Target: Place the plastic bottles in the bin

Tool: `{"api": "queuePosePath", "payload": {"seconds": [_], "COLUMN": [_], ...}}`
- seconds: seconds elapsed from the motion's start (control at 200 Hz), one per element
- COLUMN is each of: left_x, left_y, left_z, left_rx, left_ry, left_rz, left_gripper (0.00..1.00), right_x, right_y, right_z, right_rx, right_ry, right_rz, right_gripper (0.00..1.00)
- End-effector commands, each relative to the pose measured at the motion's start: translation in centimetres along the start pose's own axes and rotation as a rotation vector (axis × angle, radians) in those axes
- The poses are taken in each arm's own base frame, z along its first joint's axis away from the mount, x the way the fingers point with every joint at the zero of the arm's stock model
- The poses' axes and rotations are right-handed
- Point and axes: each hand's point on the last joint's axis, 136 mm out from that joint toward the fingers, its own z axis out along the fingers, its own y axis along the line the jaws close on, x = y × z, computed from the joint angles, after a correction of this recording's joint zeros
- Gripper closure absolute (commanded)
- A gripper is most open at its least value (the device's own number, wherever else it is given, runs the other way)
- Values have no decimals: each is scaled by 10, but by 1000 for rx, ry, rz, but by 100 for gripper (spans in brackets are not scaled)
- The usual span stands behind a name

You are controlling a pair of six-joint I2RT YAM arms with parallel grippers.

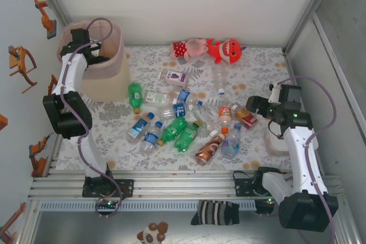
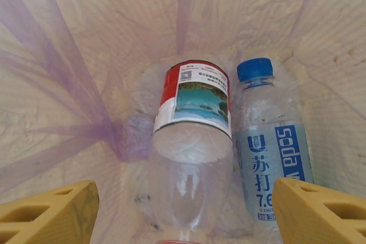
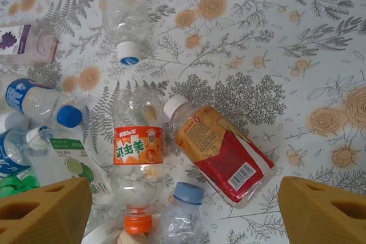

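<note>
Bottles [image 1: 186,135] litter the middle of the table [image 1: 257,64], likely light, crushable and slippery: pinch one across its labelled waist. At the far-left corner the left gripper [image 2: 183,198] hangs over the bin [image 1: 108,81], jaws apart; the right gripper [image 3: 183,201], also agape, hovers near the rightmost bottles.

I read the bin [image 1: 111,70] as pink mesh pattern above and plain beige below. Inside the bin, the liner [image 2: 86,84] is translucent with purple streaks. The red-label bottle [image 2: 194,101] is clear, its label red and white with a blue-green landscape. The blue-cap bottle [image 2: 271,152] has a blue label with white lettering.

Right of the bin, the cloth [image 3: 297,55] is white with grey leaves and orange roses. Just right of the bin lies a green bottle [image 1: 135,95]. Further right I see a coppery brown bottle [image 1: 207,150], an orange-label bottle [image 3: 137,152] with an orange cap, and a red-wrap bottle [image 3: 223,158] with a white cap. Level with the bin's rim are a pink plush [image 1: 187,48] and a red plush [image 1: 224,50].
</note>
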Motion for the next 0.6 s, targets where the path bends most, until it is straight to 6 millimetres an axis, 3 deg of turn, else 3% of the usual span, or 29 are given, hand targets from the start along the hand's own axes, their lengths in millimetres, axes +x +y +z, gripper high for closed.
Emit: {"api": "queuePosePath", "payload": {"seconds": [0.0,0.27,0.596], "left_x": [26,-6,-42], "left_y": [-10,-18,-28], "left_z": [23,-24,-105], "left_rx": [44,122,230], "left_ry": [85,-45,-217], "left_rz": [0,-63,-114], "left_gripper": [21,21,20], "right_x": [-12,-33,-46], "right_y": [8,26,69], "right_z": [-5,12,63], "right_rx": [-23,-58,-62], "right_ry": [-13,15,102], "right_rz": [2,-25,-177], "right_gripper": [17,20,25]}}
